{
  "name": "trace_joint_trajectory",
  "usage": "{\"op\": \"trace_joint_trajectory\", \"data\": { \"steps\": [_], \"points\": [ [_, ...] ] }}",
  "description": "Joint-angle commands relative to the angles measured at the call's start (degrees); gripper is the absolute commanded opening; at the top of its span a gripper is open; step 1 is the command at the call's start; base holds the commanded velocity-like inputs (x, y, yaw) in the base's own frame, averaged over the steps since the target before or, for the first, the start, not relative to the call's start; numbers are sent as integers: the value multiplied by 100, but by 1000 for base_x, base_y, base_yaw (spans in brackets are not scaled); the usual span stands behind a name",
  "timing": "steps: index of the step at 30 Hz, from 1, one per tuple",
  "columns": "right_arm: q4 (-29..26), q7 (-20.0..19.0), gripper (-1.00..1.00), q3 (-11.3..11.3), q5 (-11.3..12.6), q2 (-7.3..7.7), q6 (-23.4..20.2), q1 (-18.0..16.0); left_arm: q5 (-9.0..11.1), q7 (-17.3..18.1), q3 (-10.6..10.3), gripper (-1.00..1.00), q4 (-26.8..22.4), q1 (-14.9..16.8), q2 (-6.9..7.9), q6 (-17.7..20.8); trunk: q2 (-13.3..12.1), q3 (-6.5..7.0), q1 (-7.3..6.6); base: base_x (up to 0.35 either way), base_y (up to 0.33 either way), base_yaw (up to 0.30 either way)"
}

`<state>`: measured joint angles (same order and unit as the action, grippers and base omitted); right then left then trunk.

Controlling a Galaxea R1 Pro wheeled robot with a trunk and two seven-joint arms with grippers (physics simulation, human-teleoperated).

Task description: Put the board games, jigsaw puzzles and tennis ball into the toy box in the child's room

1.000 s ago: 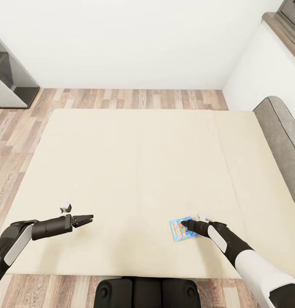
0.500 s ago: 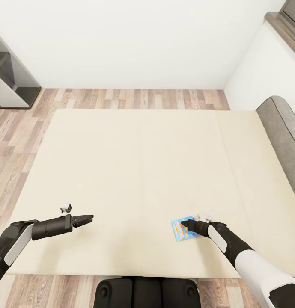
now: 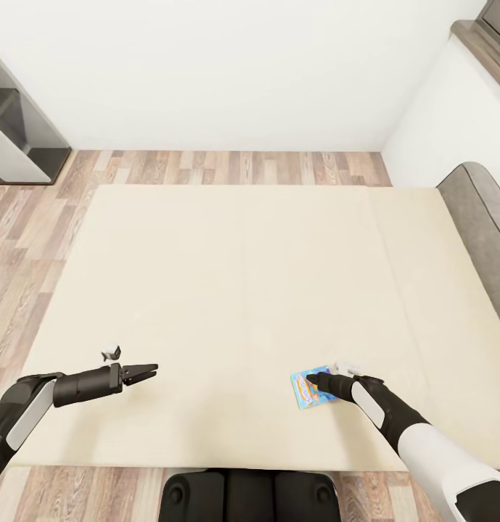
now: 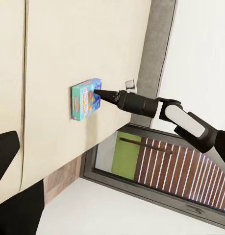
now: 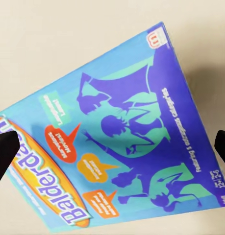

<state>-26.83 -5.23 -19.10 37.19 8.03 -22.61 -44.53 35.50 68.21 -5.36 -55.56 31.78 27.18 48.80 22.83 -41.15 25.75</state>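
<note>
Lying flat on the bed (image 3: 235, 290) near its front edge, a blue board game (image 3: 306, 388) is seen, its cover printed with purple silhouettes. The right gripper (image 3: 313, 378) is held directly over the game, jaws spread wide on either side of the box and grasping nothing. The left gripper (image 3: 146, 373) is held above the bed, well apart from the game on its left; its jaws are wide open and empty. Beyond the bed, wooden floor (image 3: 228, 167) and a white wall (image 3: 228, 72) are seen.

Matt cloth bed (image 3: 235, 290); glossy printed board game (image 5: 117, 147).
</note>
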Motion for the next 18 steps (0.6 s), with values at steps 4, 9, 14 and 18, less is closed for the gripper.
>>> {"op": "trace_joint_trajectory", "data": {
  "steps": [4,9,14,18],
  "points": [
    [-6,-4,100,-24,7,6,-23,-3,36,0,-11,100,2,4,6,42,9,-7,3,0,34,0],
    [-6,-4,100,-24,7,6,-24,-3,36,0,-16,100,2,4,6,42,9,-7,3,0,142,0],
    [-6,-4,100,-24,7,6,-24,-3,36,0,-18,100,2,4,6,42,9,-7,3,0,214,0],
    [-6,-4,100,-24,7,6,-24,-3,36,0,-18,100,2,4,11,42,9,-7,3,0,223,0]
  ]
}}
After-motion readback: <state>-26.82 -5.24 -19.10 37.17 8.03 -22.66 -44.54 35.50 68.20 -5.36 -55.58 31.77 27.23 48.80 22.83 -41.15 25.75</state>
